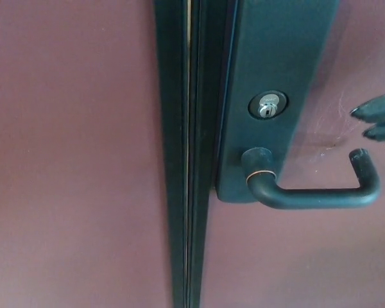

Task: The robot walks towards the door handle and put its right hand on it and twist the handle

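Maroon door panels filled pretty much the whole head view, so the robot was clearly parked right up against the door (70, 160) already. Going left to right: plain reddish-brown surface on the left, then a dark vertical strip (186, 154) where the two door edges met, with a thin bright sliver of light showing in the seam near the top.

Just right of that sat a tall dark lock plate (273, 58), tilted a bit in the frame because of the camera angle. It carried a silvery keyhole cylinder (267, 105) and, below it, the door handle (314, 196). That handle was a dark lever with a coppery worn ring at the pivot, running horizontally to the right and then hooking back up at the tip. It looked level, so my read was that it hadn't been twisted yet.

At the far right edge, the right hand (378, 119) was poking in, only a couple of black fingers (375, 108) showing, sitting just above the hooked tip and not touching it. They were partly spread, with a gap between the tips. Seemed lined up to come down onto the lever from above. Left hand wasn't showing at all.
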`<state>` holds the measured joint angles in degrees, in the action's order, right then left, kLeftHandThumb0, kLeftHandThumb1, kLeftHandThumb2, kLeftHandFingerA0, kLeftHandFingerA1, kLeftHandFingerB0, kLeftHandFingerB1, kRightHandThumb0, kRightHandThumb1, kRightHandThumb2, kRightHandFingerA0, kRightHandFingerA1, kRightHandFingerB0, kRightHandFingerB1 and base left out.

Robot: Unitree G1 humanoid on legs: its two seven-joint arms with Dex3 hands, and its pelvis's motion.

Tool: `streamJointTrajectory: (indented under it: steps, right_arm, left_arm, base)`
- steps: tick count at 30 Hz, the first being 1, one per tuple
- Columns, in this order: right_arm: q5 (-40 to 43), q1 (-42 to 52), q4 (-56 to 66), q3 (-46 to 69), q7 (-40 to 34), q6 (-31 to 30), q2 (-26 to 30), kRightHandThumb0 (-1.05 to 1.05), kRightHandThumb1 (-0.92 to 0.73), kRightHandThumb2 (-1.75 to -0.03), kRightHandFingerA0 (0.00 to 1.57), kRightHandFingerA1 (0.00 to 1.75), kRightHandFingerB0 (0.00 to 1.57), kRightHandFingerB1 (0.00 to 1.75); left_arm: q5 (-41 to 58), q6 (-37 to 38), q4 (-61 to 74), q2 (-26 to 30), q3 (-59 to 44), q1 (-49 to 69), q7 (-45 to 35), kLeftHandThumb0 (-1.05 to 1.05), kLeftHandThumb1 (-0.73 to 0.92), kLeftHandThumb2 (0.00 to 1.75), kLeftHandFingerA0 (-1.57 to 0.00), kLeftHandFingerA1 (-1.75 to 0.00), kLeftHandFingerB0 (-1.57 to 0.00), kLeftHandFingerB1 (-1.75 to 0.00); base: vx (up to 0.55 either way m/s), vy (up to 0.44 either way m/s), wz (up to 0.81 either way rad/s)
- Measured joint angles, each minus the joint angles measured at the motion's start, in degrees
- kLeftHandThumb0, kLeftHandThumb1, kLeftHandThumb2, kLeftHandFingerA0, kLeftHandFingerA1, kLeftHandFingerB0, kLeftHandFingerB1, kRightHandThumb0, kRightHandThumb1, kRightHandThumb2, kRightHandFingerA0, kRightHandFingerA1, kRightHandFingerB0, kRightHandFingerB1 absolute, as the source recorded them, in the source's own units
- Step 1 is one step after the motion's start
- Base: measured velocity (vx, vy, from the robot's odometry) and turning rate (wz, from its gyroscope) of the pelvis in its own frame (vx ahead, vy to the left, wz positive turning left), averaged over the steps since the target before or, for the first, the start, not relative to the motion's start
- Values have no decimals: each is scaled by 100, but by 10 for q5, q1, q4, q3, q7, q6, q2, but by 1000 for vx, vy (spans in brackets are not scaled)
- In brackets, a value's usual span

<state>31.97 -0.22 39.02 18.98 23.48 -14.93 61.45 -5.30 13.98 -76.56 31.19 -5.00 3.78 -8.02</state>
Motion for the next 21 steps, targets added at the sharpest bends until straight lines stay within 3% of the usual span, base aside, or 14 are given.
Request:
streamJointTrajectory:
  steps: [2, 3, 4, 5, 21]
  right_arm:
    - [-1, -14, 0, -12, 7, -12, 3, -46, -52, -56, 50, 42, 46, 36]
    - [-2, -22, 0, -19, 11, -18, 4, -49, -41, -78, 47, 55, 38, 48]
    - [-2, -29, -1, -25, 13, -23, 4, -49, -41, -78, 47, 55, 38, 48]
    - [-4, -37, -2, -32, 16, -28, 4, -46, -52, -56, 50, 42, 46, 36]
    - [-52, -137, -42, -126, 59, -85, 4, -46, -52, -56, 51, 42, 46, 37]
  left_arm:
    - [-2, 0, 0, 1, 0, 0, 0, -24, 56, 57, -74, -50, -58, -43]
    - [-3, 1, 0, 2, 0, 1, 0, -24, 56, 57, -74, -50, -58, -43]
    - [-4, 1, 0, 4, 0, 2, 0, -24, 56, 57, -74, -50, -58, -43]
    - [-4, 1, 0, 5, 0, 2, 0, -24, 56, 57, -73, -50, -58, -43]
    - [-4, 2, 1, 8, -3, -3, 0, -25, 55, 57, -73, -49, -58, -43]
  base:
    - [0, 0, 0]
    - [0, 0, 0]
    - [0, 0, 0]
    - [0, 0, 0]
    - [0, 0, 0]
